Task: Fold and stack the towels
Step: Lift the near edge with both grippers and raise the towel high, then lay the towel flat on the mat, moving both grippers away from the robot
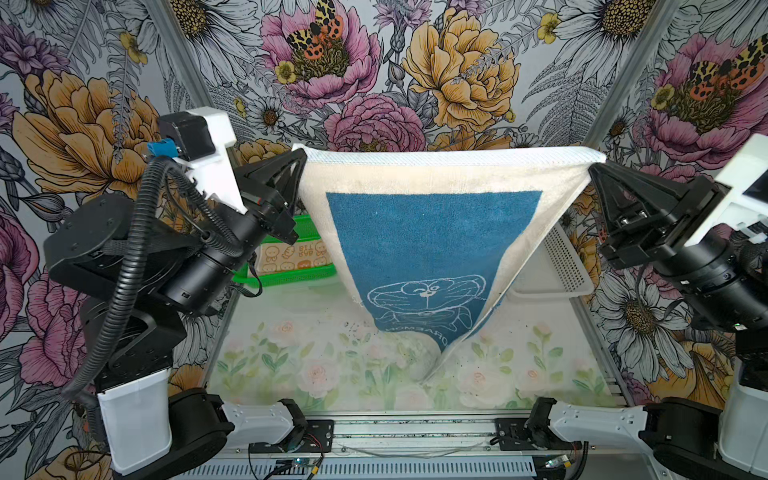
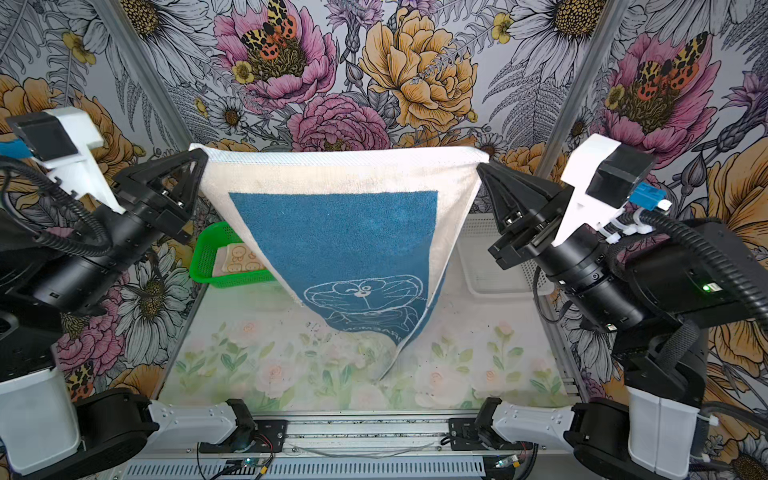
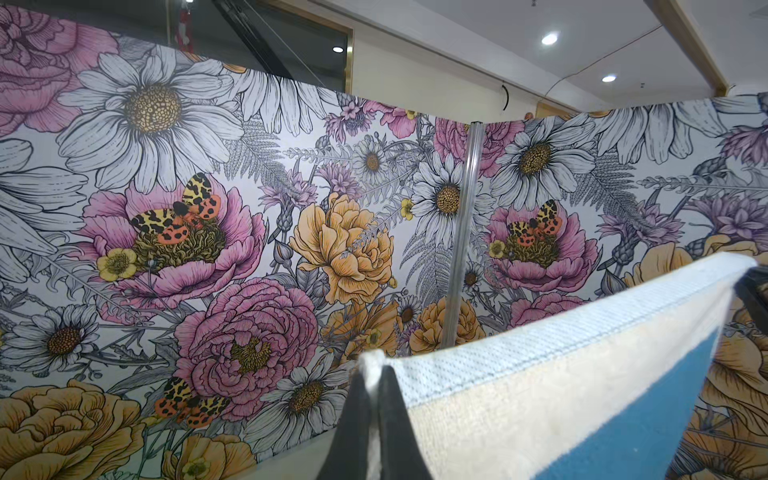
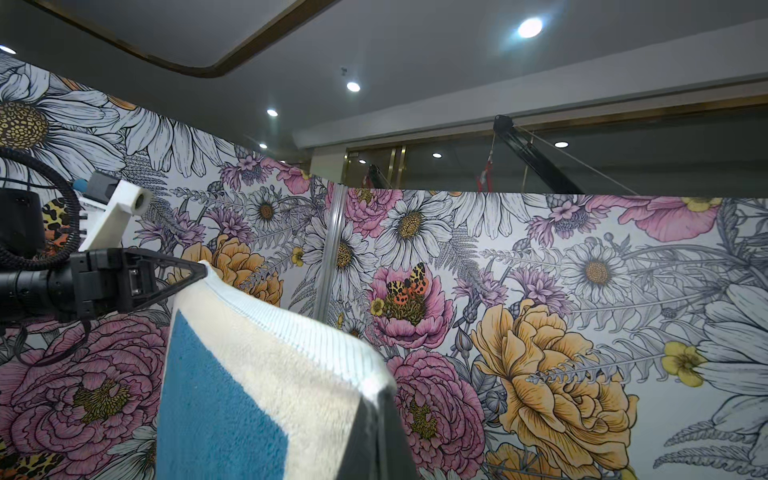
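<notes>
The cream-bordered blue towel [image 1: 432, 237] [image 2: 340, 237] with a Doraemon outline hangs high over the table, its top edge stretched taut between my two grippers. My left gripper [image 1: 302, 154] [image 2: 204, 154] [image 3: 377, 370] is shut on its top left corner. My right gripper [image 1: 592, 168] [image 2: 480, 166] [image 4: 384, 392] is shut on the top right corner. The towel's lower end twists to a point that touches the table [image 1: 291, 374]. A beige towel with orange-outlined rabbits [image 1: 291, 257] [image 2: 239, 257] lies in the green basket [image 1: 282, 279] [image 2: 203, 266]. Pale pink cloth shows beside it.
A white perforated tray [image 1: 561, 266] [image 2: 490, 266] stands at the back right of the table, partly behind the hanging towel. Floral walls close in the back and both sides. Both arm bases [image 1: 257, 419] [image 1: 590, 419] sit along the front edge.
</notes>
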Controlling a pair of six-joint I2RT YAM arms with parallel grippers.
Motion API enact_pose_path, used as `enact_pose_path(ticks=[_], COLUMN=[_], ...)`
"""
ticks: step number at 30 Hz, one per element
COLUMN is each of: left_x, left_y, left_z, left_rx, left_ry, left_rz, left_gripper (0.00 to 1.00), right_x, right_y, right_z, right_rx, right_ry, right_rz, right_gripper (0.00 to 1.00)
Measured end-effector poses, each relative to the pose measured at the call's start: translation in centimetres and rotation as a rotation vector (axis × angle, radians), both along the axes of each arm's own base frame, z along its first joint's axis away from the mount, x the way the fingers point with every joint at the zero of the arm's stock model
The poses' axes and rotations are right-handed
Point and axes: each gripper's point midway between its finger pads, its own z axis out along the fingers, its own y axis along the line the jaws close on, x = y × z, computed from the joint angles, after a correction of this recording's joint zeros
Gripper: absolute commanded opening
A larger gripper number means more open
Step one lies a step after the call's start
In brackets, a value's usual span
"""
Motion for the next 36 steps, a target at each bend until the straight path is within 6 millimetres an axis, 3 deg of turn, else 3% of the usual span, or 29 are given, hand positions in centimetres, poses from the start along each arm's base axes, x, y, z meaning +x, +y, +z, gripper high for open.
enact_pose_path(ticks=[4, 10, 14, 18, 22, 25, 36], left_x=[-0.4, 0.6, 3.1, 8.4, 14.6, 18.8, 31.2], left_y=[0.4, 0.0, -0.9, -0.9, -1.1, -1.4, -2.8], left_z=[1.3, 1.3, 0.3, -2.6, -7.3, -11.2, -27.6], left_rx=[0.003, 0.057, 0.117, 0.174, 0.218, 0.242, 0.236], left_ry=[-0.049, -0.082, -0.080, -0.015, 0.090, 0.162, 0.299], left_rz=[0.011, 0.069, 0.153, 0.261, 0.314, 0.305, 0.243], left_gripper=[0.00, 0.00, 0.00, 0.00, 0.00, 0.00, 0.00], right_x=[0.2, 1.8, 3.8, 8.2, 13.6, 18.4, 33.0], right_y=[0.2, 0.7, 0.9, 0.6, 0.1, -0.6, -2.8], right_z=[1.2, 1.2, 0.2, -2.3, -6.1, -10.4, -29.4], right_rx=[-0.004, -0.062, -0.126, -0.193, -0.234, -0.243, -0.140], right_ry=[-0.037, -0.067, -0.068, -0.022, 0.048, 0.131, 0.382], right_rz=[-0.015, -0.104, -0.203, -0.329, -0.399, -0.414, -0.299], right_gripper=[0.00, 0.00, 0.00, 0.00, 0.00, 0.00, 0.00])
